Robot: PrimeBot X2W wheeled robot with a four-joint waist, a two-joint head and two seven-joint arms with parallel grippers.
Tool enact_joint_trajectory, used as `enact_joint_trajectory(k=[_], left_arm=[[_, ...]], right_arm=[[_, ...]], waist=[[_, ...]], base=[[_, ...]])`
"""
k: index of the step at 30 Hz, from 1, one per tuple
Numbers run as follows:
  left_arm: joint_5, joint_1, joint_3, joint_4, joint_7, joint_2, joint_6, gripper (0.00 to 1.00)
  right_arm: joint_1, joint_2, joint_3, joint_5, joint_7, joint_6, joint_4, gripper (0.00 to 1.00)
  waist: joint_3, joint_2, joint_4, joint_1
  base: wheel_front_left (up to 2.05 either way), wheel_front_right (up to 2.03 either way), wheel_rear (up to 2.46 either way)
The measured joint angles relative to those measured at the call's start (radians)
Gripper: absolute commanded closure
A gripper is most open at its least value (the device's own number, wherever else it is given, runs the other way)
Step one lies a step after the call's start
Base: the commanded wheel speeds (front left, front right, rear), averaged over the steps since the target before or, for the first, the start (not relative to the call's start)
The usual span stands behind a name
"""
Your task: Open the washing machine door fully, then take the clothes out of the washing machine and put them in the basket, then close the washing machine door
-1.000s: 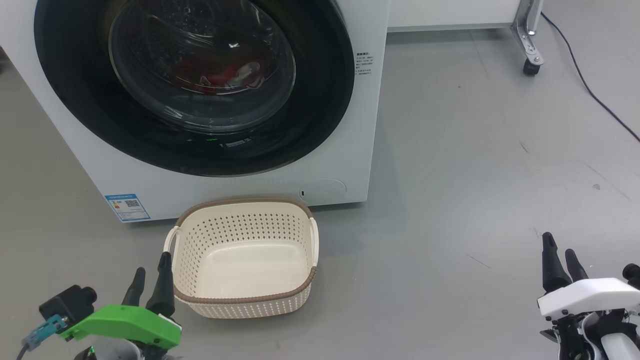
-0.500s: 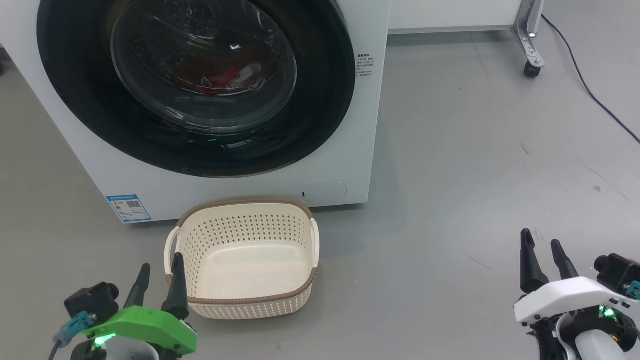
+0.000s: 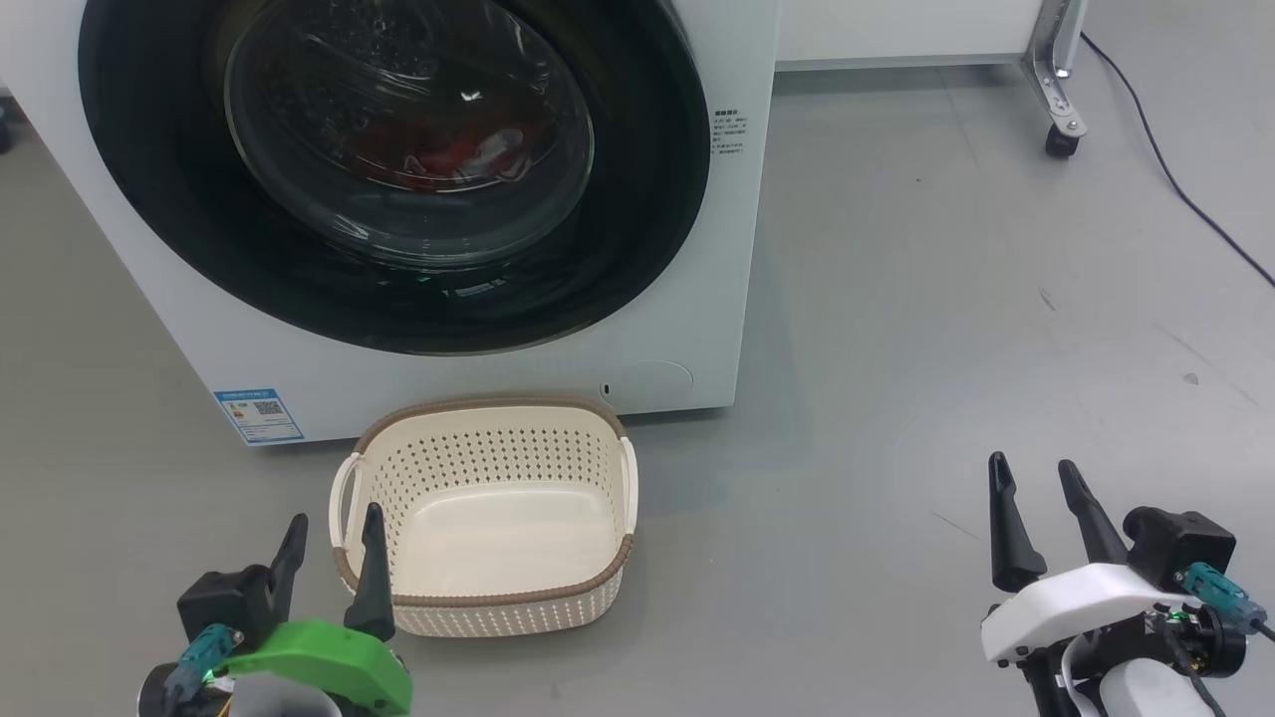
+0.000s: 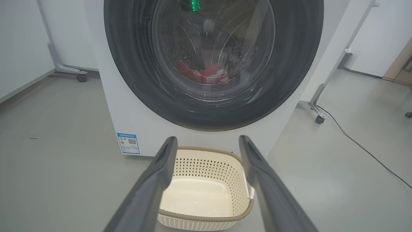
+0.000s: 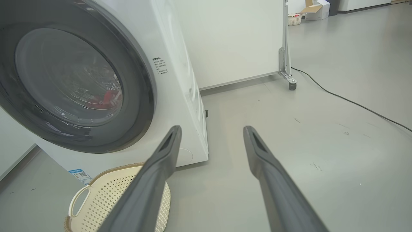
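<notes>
The white washing machine (image 3: 478, 383) stands at the upper left, and its door (image 3: 637, 249), black-rimmed with a glass bowl, lies flush against the front. Red clothes (image 3: 468, 154) show through the glass, as they do in the left wrist view (image 4: 209, 72). The cream basket (image 3: 488, 408) sits on the floor just before the machine and holds nothing. My left gripper (image 3: 336, 514) is open at the basket's near left corner. My right gripper (image 3: 1031, 462) is open over bare floor, far to the basket's right. Each wrist view looks between spread fingers, left gripper (image 4: 207, 138) and right gripper (image 5: 212, 127).
A wheeled metal stand leg (image 3: 1058, 110) and a black cable (image 3: 1175, 169) lie at the far right. Grey floor stretches to the right of the machine. A blue sticker (image 3: 257, 414) marks the machine's lower left corner.
My left gripper has slid right toward the basket's corner. My right gripper has moved left and forward. Both stay open. The door and basket have not moved.
</notes>
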Motion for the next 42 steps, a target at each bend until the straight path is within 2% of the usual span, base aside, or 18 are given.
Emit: enact_joint_trajectory(k=[8, 23, 42], left_arm=[[0.125, 0.000, -0.020, 0.002, -0.033, 0.000, 0.027, 0.00], [0.288, 0.000, -0.040, 0.022, -0.079, -0.002, 0.053, 0.00], [0.289, 0.000, -0.017, 0.052, -0.079, -0.025, 0.053, 0.00]], right_arm=[[0.018, 0.002, 0.024, -0.117, -0.032, -0.010, -0.012, 0.00], [0.037, 0.019, 0.047, -0.282, -0.076, -0.037, -0.023, 0.00], [0.059, 0.062, 0.005, -0.286, -0.077, -0.047, -0.024, 0.00]], waist=[[-0.003, 0.0000, 0.002, 0.0000], [-0.005, 0.0000, -0.001, 0.0000], [-0.009, 0.0000, -0.003, 0.0000]], base=[[0.00, 0.00, 0.00], [0.00, 0.00, 0.00], [0.00, 0.00, 0.00]])
